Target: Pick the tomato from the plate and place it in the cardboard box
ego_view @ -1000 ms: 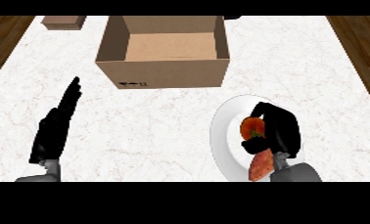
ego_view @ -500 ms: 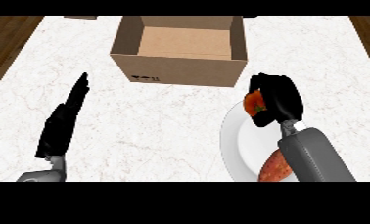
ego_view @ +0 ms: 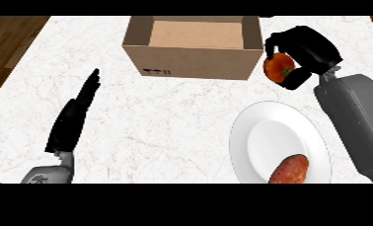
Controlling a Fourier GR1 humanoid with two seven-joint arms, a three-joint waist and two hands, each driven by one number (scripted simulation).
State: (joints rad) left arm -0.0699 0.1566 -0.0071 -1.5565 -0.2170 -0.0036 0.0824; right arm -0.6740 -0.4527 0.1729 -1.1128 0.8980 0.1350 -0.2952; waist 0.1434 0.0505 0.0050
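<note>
Counter (ego_view: 182, 116) — tomato (ego_view: 278, 68) beside box (ego_view: 193, 64) edge

1. A white marble counter top (ego_view: 167, 121) with faint grey-brown veins fills almost the whole view.
2. Past the counter's left edge, at the upper left, lies a wedge of dark brown wood (ego_view: 15, 37) with a lengthwise grain.
3. The light falls evenly across the pale marble.
</note>
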